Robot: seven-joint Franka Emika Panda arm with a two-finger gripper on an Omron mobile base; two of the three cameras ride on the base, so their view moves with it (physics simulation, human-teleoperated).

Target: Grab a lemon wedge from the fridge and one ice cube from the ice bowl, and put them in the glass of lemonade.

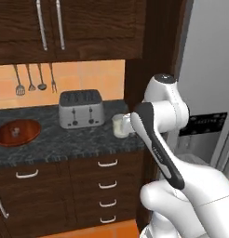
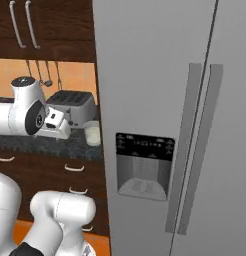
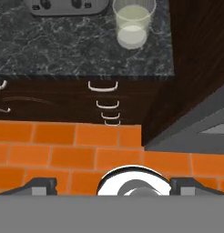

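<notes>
We see the gripper [image 3: 112, 185] w/ jaws spread wide, holding nothing; glass of lemonade [image 3: 133, 23] sits far ahead on the counter [image 3: 63, 50], fridge [image 3: 200, 127] off right.

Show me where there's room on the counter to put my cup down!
Bare counter runs along the front edge, before the toaster. There is also a gap between the ice bowl and toaster. It is tighter between the toaster and the glass of lemonade.
</notes>
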